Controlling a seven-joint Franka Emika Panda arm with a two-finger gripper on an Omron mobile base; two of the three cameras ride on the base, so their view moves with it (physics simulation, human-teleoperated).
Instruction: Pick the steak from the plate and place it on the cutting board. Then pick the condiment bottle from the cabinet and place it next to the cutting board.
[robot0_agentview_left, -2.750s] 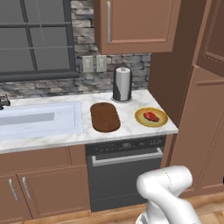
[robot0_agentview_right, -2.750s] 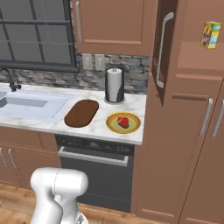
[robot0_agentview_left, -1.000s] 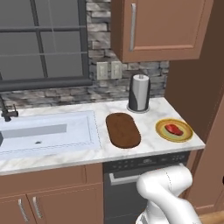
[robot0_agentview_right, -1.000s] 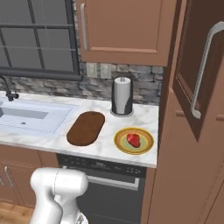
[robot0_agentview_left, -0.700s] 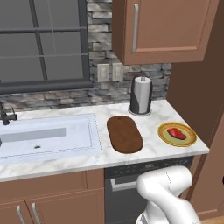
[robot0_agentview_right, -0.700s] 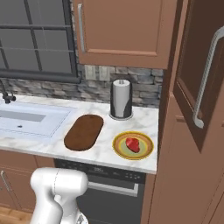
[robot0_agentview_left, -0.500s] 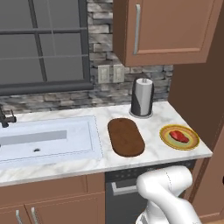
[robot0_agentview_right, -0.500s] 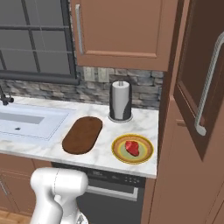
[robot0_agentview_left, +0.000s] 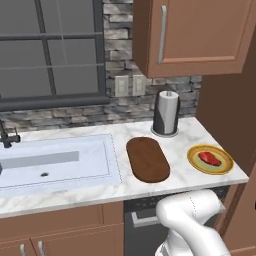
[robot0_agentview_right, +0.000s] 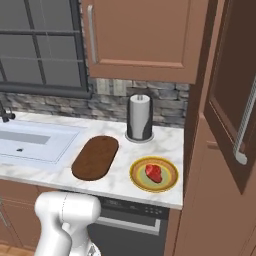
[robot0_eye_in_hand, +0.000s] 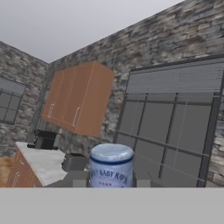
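Steak, small raw red chunk, on yellow-rimmed plate.

Counter: pale veined marble, smooth and polished. Board: dark brown wood, matt, fine-grained. Plate: glazed ceramic look, yellow rim. Steak: raw red meat, slightly glossy. Wall behind counter's rear edge: rough grey stone. Cabinet: smooth brown wood, silver metal handle.
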